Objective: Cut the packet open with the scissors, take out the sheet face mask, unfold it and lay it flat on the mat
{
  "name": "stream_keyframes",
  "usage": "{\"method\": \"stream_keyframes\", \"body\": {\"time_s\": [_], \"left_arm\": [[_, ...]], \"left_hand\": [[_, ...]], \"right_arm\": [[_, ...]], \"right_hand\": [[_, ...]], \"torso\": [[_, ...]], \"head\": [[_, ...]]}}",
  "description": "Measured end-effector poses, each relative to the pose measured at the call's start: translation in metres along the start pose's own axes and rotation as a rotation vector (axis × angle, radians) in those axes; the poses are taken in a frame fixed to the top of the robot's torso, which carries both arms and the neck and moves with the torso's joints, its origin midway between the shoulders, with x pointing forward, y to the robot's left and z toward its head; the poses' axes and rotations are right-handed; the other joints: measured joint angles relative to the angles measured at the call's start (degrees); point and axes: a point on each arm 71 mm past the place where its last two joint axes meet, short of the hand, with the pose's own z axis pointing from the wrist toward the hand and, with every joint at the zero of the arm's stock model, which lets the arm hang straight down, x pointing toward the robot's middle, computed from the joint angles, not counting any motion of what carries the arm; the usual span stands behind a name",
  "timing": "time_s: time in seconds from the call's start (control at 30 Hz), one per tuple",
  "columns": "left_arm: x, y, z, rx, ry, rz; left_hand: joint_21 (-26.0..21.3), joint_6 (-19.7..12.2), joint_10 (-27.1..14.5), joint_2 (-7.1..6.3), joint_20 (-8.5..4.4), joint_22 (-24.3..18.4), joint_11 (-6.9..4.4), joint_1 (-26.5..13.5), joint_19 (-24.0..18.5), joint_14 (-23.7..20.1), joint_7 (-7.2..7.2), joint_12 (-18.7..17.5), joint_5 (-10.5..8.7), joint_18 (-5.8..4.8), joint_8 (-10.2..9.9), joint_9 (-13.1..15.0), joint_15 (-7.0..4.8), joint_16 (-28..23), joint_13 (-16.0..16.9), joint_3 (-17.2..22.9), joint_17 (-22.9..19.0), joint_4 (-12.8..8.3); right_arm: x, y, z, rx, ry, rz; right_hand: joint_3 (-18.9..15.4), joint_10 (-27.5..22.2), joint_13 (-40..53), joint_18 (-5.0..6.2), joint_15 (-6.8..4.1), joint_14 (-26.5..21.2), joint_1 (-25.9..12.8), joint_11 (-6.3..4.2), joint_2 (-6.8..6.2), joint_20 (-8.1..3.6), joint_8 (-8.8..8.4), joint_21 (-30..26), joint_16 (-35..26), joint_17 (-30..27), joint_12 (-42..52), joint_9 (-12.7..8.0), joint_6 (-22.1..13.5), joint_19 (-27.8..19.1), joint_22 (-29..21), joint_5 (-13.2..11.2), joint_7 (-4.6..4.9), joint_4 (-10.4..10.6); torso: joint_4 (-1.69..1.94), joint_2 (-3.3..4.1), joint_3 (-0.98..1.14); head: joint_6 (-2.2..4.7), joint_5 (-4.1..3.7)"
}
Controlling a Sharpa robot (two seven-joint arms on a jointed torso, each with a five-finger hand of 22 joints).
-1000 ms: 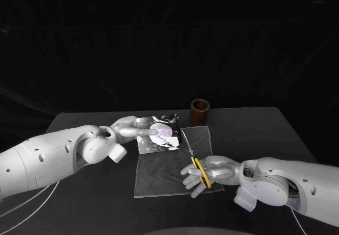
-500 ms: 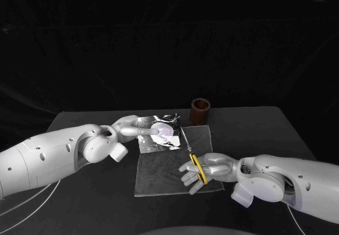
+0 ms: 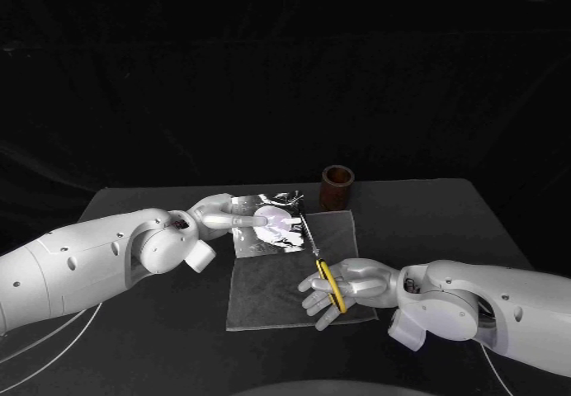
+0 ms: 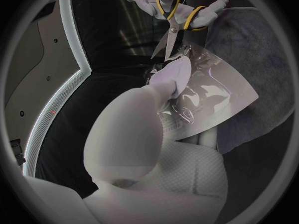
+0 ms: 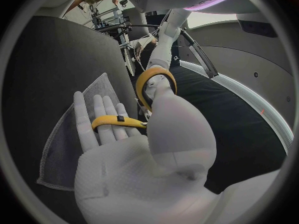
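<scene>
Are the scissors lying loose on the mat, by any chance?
No, the right hand holds the scissors by their yellow handles, blades toward the packet.

One packet (image 3: 269,228), one pair of scissors (image 3: 325,274), one mat (image 3: 268,290) — and one cup (image 3: 338,187) (brown, upright).

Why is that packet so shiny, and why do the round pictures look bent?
Head view: the packet throws bright glare against the dark table and backdrop. Left wrist view: reflections ripple over it beside the scissors, and the fisheye lens bows straight lines. Right wrist view: the same lens curves the edge of the mat.
</scene>
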Motion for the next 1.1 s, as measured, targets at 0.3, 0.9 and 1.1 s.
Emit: {"method": "stream_keyframes", "body": {"time_s": [0.3, 0.9, 1.1], "left_arm": [[0.000, 0.000, 0.000, 0.000, 0.000, 0.000], [0.002, 0.000, 0.000, -0.002, 0.012, -0.002], [0.002, 0.000, 0.000, -0.002, 0.016, -0.001]], "left_hand": [[0.0, 0.2, 0.0, -0.01, 0.00, 0.0, 0.00, 0.0, 0.0, 0.0, 0.17, 0.0, 0.08, 0.00, 0.1, 0.0, 0.00, 0.0, 0.0, 0.0, 0.0, 0.0], [0.0, 0.2, 0.0, -0.09, 0.00, 0.0, 0.02, -0.1, 0.0, 0.0, 0.16, 0.0, 0.07, -0.01, 0.2, 0.0, 0.00, 0.0, 0.0, 0.0, 0.0, 0.0], [0.0, 0.2, 0.0, -0.09, 0.00, 0.0, 0.02, -0.1, 0.0, 0.0, 0.16, 0.0, 0.07, 0.00, 0.2, 0.0, 0.00, 0.0, 0.0, 0.0, 0.0, 0.0]], "right_arm": [[0.002, 0.000, -0.001, -0.001, 0.010, -0.002], [-0.011, 0.012, 0.003, -0.012, -0.013, -0.029], [-0.012, 0.016, 0.004, -0.018, -0.011, -0.037]], "right_hand": [[0.1, -0.1, 0.0, 0.01, -0.02, 0.0, 0.1, -0.10, 0.56, 0.01, 0.44, -0.2, 0.3, 0.0, 0.0, 0.2, 0.1, 0.0, 0.0, 0.0, -0.09, 0.1], [0.3, 0.3, 0.0, 0.01, -0.04, 0.0, 0.1, -0.15, 1.06, 0.12, 1.09, -0.2, 0.2, 0.0, 0.2, 0.5, 0.4, -0.1, 0.1, 0.0, 0.03, 0.0], [0.3, 0.3, 0.0, 0.01, -0.04, 0.0, 0.5, -0.15, 1.43, 0.12, 1.32, -0.2, 0.4, 0.0, 0.5, 0.6, 0.6, -0.1, 0.1, 0.0, -0.16, 0.0]], "torso": [[0.01, -0.01, -0.02], [0.09, 0.00, -0.06], [0.06, 0.00, -0.06]], "head": [[0.10, -0.07], [0.25, -0.07], [0.25, -0.01]]}}
